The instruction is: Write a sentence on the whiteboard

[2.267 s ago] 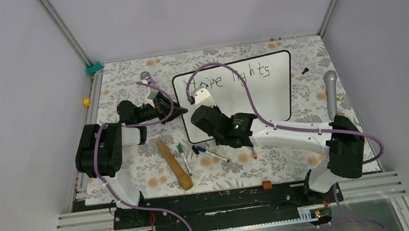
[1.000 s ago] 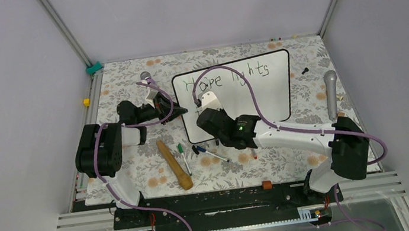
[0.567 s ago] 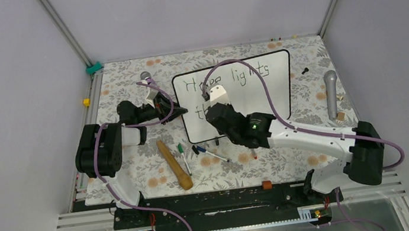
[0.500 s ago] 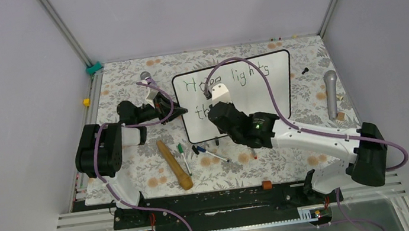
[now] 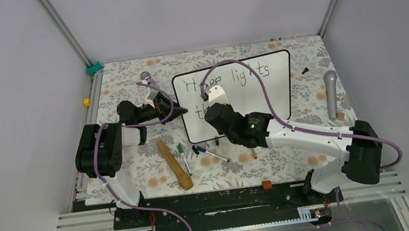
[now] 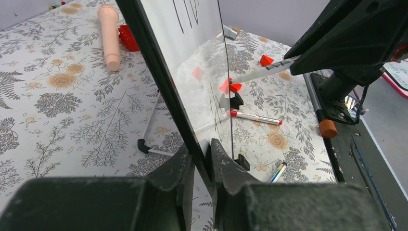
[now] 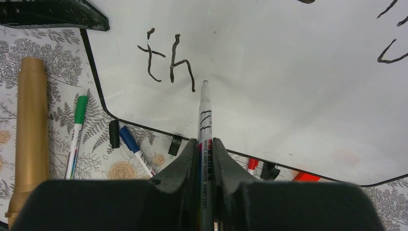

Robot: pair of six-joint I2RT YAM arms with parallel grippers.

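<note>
"How were the arms set?"

"The left arm (image 5: pixel 99 150) was folded, its wrist pointing to 3 o'clock, and the left gripper (image 6: pixel 202 154) was pinched on the whiteboard (image 6: pixel 190 43) frame. The right arm (image 5: pixel 306 135) stretched toward 10 o'clock, with the right gripper (image 7: pixel 206 149) clamped around a marker (image 7: pixel 205 115)."

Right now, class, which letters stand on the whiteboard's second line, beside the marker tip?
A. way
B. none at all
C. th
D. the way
C: in the right wrist view, the lower line of the sentence on the whiteboard shows only "th". The tip of the marker, held in the right pincer, sits just right of the h.
</note>
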